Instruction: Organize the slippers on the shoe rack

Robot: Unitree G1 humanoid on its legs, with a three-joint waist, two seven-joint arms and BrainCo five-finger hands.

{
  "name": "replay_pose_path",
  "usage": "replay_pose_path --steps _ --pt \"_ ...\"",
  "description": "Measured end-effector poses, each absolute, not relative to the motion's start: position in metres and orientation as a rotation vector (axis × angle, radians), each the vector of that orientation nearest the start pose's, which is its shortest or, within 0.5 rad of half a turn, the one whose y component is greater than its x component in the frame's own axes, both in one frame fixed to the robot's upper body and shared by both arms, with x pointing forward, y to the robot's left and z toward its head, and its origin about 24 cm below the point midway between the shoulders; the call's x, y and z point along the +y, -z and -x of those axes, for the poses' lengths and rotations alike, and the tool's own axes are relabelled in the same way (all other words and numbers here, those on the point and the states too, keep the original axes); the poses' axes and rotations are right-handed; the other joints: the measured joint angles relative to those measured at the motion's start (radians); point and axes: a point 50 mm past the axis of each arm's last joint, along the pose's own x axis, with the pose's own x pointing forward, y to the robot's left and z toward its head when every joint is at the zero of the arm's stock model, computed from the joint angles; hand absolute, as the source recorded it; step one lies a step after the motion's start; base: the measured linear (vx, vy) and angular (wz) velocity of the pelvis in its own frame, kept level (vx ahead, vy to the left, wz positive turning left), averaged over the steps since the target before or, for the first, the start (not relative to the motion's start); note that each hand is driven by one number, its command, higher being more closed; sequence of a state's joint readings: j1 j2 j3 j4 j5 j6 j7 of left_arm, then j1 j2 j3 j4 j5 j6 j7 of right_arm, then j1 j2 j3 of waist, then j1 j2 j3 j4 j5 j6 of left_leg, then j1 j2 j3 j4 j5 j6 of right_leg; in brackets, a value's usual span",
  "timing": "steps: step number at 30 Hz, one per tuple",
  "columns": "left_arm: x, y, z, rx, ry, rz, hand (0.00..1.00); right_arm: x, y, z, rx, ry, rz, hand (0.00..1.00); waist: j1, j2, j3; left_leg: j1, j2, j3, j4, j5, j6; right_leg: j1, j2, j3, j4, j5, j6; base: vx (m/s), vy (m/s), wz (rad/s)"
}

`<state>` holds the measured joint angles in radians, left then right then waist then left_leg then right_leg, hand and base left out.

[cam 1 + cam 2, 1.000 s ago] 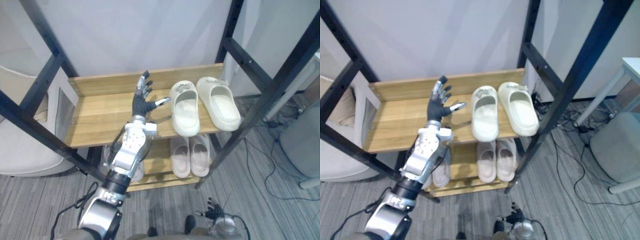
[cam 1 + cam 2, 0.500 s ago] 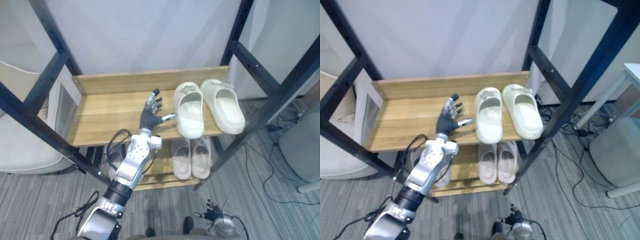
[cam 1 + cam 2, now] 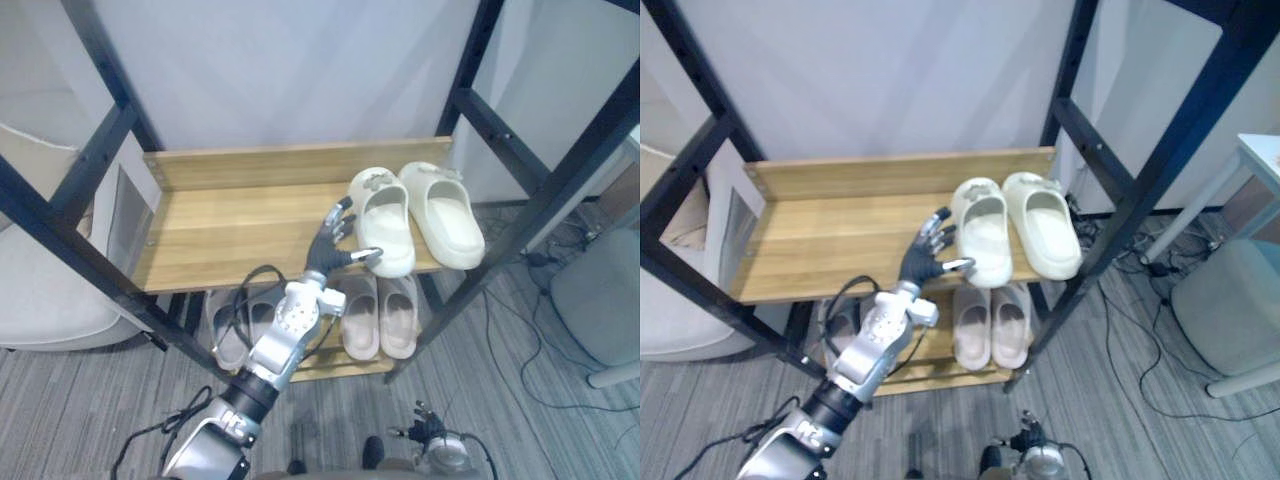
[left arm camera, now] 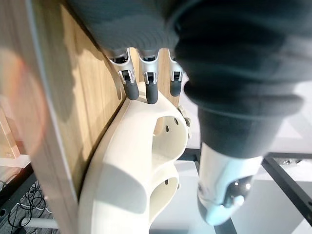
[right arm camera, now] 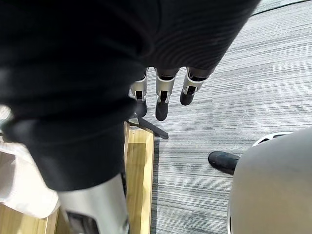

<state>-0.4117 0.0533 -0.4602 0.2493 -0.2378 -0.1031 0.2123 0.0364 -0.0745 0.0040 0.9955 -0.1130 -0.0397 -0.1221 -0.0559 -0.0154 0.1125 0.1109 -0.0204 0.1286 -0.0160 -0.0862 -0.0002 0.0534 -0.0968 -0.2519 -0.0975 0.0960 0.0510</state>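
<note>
Left hand (image 3: 333, 243), left eye view: fingers straight and spread, grasping nothing, with the thumb tip at the heel of the nearer of two cream slippers (image 3: 383, 222). The pair lies side by side, toes toward the wall, at the right end of the upper shelf (image 3: 220, 225) of the black-framed shoe rack (image 3: 90, 165). Each slipper is thick-soled and smooth, with one broad band over the forefoot. A beige pair (image 3: 381, 312) lies on the lower shelf directly beneath. The right hand (image 3: 428, 436) hangs low over the floor (image 3: 560, 400).

Right eye view: same arrangement; the nearer slipper's heel reaches the shelf's front edge, and the two cream slippers are parted by a narrow gap that widens toward the heels.

Left wrist view: the dark fingertips (image 4: 151, 93) lie against the slipper's rim, and the thumb stands apart. Small round holes show in the side of each band.

Right wrist view: the right hand's fingers are straight and empty above grey striped flooring, beside a wooden board of the rack.
</note>
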Motion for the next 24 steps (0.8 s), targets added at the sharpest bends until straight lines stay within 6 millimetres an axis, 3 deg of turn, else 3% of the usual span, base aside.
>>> replay_pose_path --steps 16,24 --pt "0.038 -0.087 -0.310 -0.153 0.295 0.040 0.00 -0.184 0.150 -0.128 0.980 0.101 0.226 0.00 -0.002 -0.005 -0.003 0.010 0.000 0.030 -0.002 -0.005 -0.006 -0.003 0.001 0.039 0.000 0.002 0.002 -0.01 0.000 -0.05" --pt "0.048 -0.089 -0.315 -0.156 0.262 0.047 0.00 -0.183 0.150 -0.129 0.978 0.100 0.224 0.00 -0.003 -0.004 -0.004 0.011 0.002 0.030 -0.002 -0.005 -0.006 -0.004 0.002 0.037 0.000 0.002 0.002 0.00 0.000 0.00"
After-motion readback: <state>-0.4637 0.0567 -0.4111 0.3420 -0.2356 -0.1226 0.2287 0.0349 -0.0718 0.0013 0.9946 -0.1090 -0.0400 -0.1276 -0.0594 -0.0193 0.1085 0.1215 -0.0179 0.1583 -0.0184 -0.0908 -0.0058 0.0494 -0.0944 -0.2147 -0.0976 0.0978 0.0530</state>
